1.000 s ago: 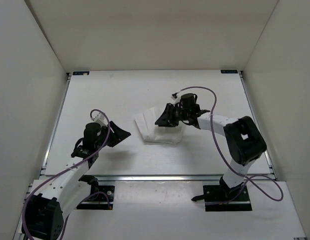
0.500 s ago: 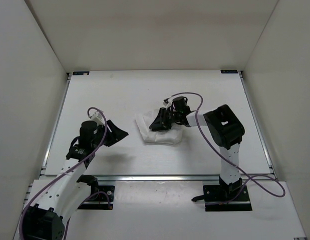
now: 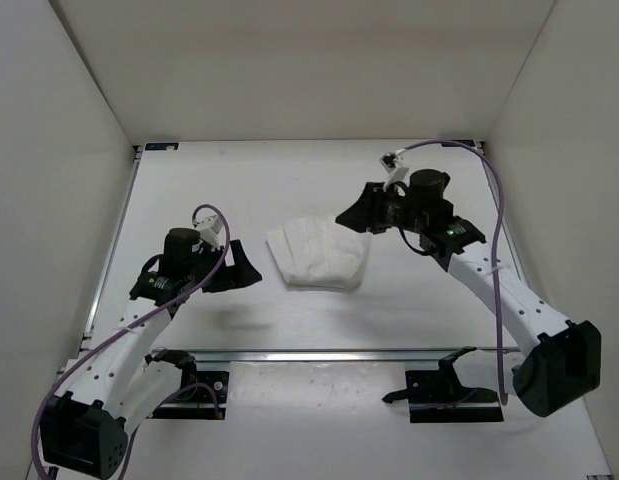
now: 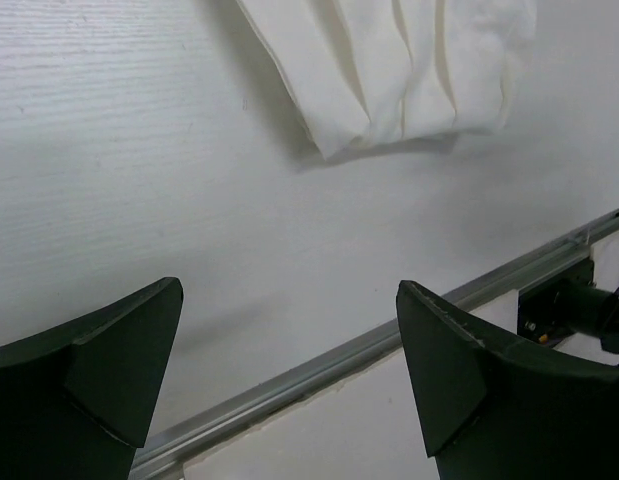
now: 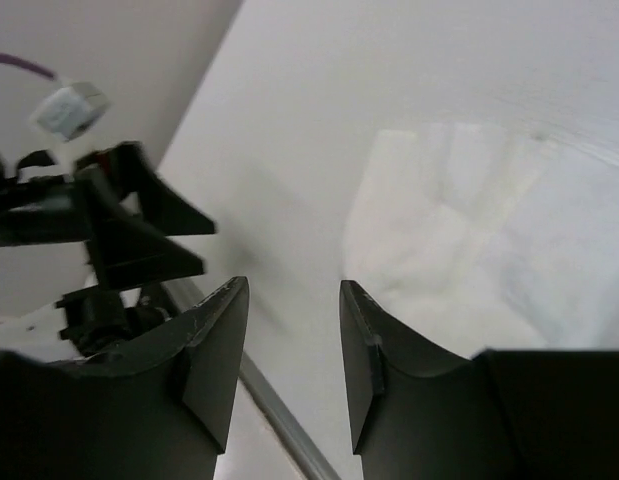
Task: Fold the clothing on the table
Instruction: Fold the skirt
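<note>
"Clothing [image 3: 319, 258]: where is it, and how will it handle?"

"It lies flat on the table [image 3: 239, 190] between both grippers, ahead of each one's fingers. It looks light, thin and limp, so I'd pinch an edge or corner. The left gripper [image 3: 244, 270] gapes wide, empty. The right gripper [image 3: 354, 215] hangs beside the cloth, jaws parted, holding nothing."

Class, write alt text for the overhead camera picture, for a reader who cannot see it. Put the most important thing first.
The white, creased clothing lies in a compact shape near the middle of a white table, and neither robot arm touches it. The left gripper hangs just to its left, and the right gripper hangs off its far right corner.
</note>
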Controlling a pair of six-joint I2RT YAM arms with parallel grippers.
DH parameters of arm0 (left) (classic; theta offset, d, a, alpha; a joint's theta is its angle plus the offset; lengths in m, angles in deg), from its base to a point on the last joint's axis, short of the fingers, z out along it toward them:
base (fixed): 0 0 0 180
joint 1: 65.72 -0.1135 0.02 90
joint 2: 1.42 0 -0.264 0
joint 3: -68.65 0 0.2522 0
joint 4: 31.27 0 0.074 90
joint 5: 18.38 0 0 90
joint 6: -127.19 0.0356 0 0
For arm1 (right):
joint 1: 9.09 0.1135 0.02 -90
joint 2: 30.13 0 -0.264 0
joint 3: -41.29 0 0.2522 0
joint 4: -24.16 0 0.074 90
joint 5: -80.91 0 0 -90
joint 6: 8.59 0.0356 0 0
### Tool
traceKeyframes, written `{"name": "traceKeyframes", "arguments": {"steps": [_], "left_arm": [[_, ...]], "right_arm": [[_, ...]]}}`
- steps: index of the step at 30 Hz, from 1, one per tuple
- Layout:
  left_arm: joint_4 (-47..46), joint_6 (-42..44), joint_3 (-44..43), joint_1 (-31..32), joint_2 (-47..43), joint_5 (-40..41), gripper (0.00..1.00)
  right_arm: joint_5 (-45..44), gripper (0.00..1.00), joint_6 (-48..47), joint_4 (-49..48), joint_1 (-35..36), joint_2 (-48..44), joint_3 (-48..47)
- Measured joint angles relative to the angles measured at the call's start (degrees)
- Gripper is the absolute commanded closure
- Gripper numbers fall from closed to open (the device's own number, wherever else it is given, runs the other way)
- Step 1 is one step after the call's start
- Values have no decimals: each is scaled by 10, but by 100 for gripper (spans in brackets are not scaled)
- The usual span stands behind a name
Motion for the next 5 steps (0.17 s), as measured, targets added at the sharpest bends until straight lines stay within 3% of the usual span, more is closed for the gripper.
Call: {"name": "traceKeyframes", "arguments": {"steps": [5], "left_arm": [[25,21,5,18,-51,5,1]], "right_arm": [[-58,59,-45,70,-40,-18,50]]}}
